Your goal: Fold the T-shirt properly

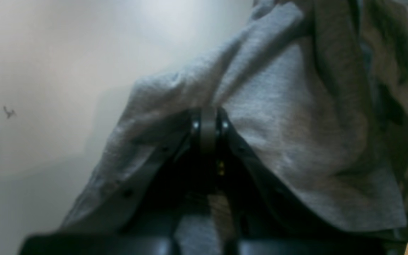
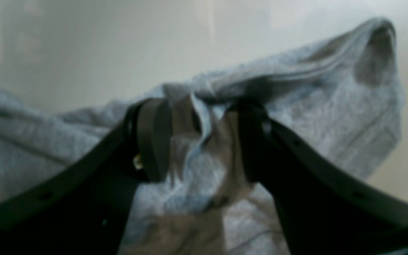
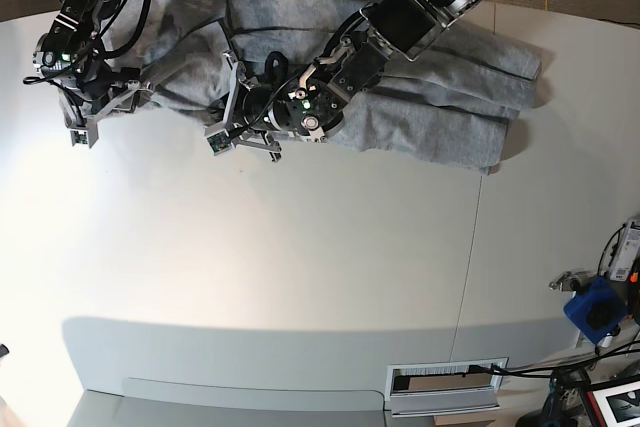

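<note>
The grey T-shirt [image 3: 430, 97] lies crumpled along the far side of the white table [image 3: 300, 267], stretching from the far left to the right of centre. My left gripper [image 3: 228, 135] is at the shirt's near edge, left of centre. In the left wrist view this gripper [image 1: 209, 124] is shut, with a thin fold of the T-shirt [image 1: 278, 106] pinched between its fingers. My right gripper [image 3: 85, 125] sits at the shirt's far-left end. In the right wrist view its jaws [image 2: 205, 138] stand wide, with a thick bunch of the T-shirt [image 2: 313, 92] between them. No lettering shows.
A seam [image 3: 470, 247] runs across the table right of centre. A slotted vent [image 3: 445, 382] sits at the near edge. Beyond the right edge are a blue device [image 3: 595, 309] and cables. Black cables hang along both arms over the far part of the shirt.
</note>
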`<state>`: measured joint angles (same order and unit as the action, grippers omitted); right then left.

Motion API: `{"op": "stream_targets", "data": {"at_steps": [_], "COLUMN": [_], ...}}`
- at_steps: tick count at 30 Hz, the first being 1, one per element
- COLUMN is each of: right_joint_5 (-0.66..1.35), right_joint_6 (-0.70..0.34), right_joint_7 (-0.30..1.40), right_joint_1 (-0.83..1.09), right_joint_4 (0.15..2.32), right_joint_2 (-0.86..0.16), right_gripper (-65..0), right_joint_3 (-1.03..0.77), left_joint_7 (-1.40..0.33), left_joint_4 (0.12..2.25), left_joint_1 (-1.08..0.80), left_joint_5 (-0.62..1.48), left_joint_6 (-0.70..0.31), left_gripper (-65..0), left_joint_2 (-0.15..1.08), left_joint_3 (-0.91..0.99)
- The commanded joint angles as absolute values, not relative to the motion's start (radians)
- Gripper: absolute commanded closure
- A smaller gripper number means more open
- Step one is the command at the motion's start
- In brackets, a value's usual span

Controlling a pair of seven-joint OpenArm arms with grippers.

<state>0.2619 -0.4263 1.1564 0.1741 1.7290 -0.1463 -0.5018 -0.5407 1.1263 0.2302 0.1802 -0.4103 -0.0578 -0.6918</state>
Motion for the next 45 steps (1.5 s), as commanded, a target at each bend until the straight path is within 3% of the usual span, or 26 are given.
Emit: {"op": "stream_targets", "data": {"at_steps": [1,6,33,39,45], "right_joint_5": [0.276,0.275,0.271,0.272,0.268], "right_joint_6": [-0.429,-0.419,-0.41,-0.41,-0.41], "right_joint_7": [1.141,1.141,1.129,1.138,1.184], "right_joint_1": [0.164,0.164,0.169,0.169,0.169], "right_joint_4": [1.768,1.805,1.72,1.723,1.795], "right_joint_2": [-0.158,-0.158,-0.158,-0.159,-0.158], "right_gripper": [-30.4,-24.1,-23.7,-1.8,0.0], "right_joint_3": [-0.504,-0.504,-0.504,-0.504,-0.506], "left_joint_7": [-0.683,-0.682,-0.68,-0.681,-0.683], "left_joint_4": [1.11,1.11,1.11,1.11,1.11], "left_joint_1": [0.224,0.224,0.224,0.224,0.224], "left_joint_5": [0.082,0.082,0.083,0.082,0.082], "left_joint_6": [-0.366,-0.366,-0.366,-0.366,-0.366], "left_gripper": [0.0,0.0,0.0,0.0,0.0], "left_joint_2": [-0.033,-0.033,-0.033,-0.033,-0.033], "left_joint_3": [-0.691,-0.691,-0.691,-0.691,-0.691]}}
